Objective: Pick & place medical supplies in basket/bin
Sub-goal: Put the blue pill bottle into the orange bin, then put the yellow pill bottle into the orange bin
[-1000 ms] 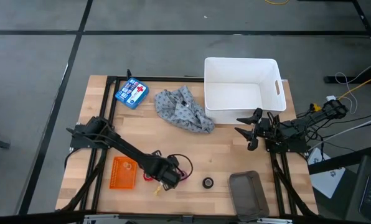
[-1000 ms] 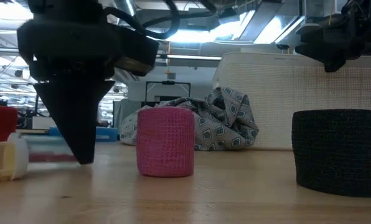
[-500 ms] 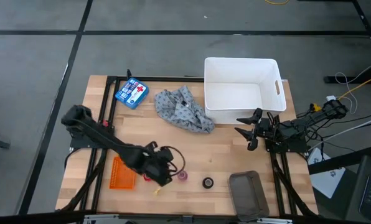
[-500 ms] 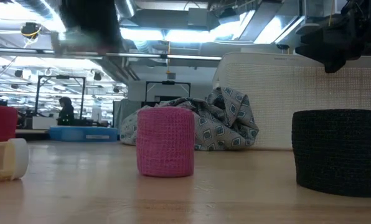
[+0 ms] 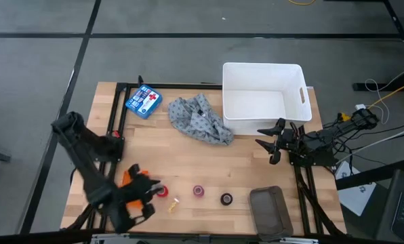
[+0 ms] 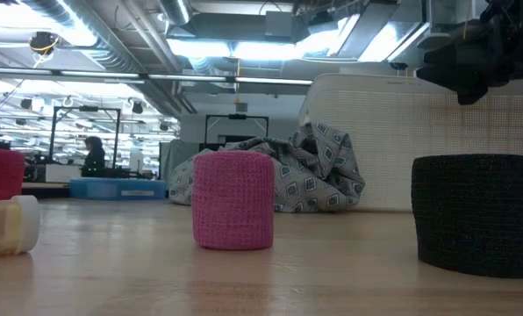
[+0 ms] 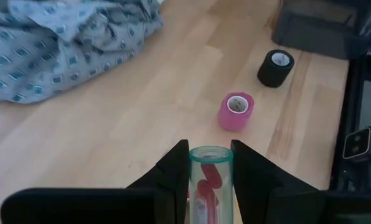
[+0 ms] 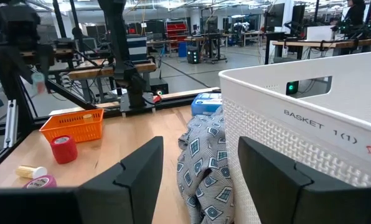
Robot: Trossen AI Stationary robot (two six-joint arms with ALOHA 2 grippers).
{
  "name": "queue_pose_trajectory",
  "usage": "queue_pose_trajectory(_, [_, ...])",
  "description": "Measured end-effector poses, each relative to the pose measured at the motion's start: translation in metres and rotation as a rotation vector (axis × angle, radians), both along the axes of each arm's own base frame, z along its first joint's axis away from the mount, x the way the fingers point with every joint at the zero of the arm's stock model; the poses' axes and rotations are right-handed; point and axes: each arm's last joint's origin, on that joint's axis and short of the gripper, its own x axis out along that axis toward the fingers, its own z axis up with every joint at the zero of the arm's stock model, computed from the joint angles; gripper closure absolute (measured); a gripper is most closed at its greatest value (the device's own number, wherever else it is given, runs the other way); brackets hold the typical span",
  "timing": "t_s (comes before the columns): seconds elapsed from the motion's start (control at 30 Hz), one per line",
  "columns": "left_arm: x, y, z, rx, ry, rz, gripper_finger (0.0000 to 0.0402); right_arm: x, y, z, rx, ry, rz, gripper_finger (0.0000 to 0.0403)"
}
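– So where's the L gripper?
– Front-left corner of the table, raised over the orange basket and hiding most of it in the high view. Its 2 fingers press on either side of a small clear tube w/ a teal rim and red bits inside; the tube stands between them.
– And the R gripper?
– Waiting at the right edge, just in front of the white bin's near-right corner, fingers half open, nothing btwn them.
– Rolls?
– All 3 on the wood near the front edge, in a rough row. Red roll just beside the basket, pink roll in the middle, black roll furthest right. Pink and black stand upright, apart from each other. Yellowish piece lies on its side btwn red and pink, a bit nearer the front.
– Cloth?
– Grey patterned cloth is bunched up, touching the bin's left-front corner. Bin interior looks bare from above.
– Anything else?
– Blue box w/ a red cross at the back left, apart from the cloth. Grey tray at the front right, near the black roll.
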Motion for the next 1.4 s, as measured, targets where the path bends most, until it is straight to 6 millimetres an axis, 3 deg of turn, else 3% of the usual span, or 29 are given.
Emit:
queue_pose_trajectory(0.23, [-0.028,-0.026,-0.026,0.103,-0.052,0.034,0.0311,0.000,0.000,0.000,0.008,-0.003,0.000,0.0194])
queue_pose_trajectory(0.5, [-0.044,-0.051,-0.080,0.222,-0.043,0.125,0.0311,0.000,0.000,0.000,0.011,-0.004,0.000,0.0194])
queue_pose_trajectory(0.63, [-0.049,-0.057,-0.098,0.232,0.027,0.167,0.0311,0.000,0.000,0.000,0.011,-0.004,-0.001,0.0194])
queue_pose_trajectory(1.03, [-0.049,-0.057,-0.100,0.226,0.076,0.188,0.0307,0.000,0.000,0.000,0.012,-0.005,-0.002,0.0194])
queue_pose_trajectory(1.4, [-0.046,-0.052,-0.100,0.231,0.159,0.232,0.0236,0.000,0.000,0.000,0.019,-0.007,-0.004,0.0194])
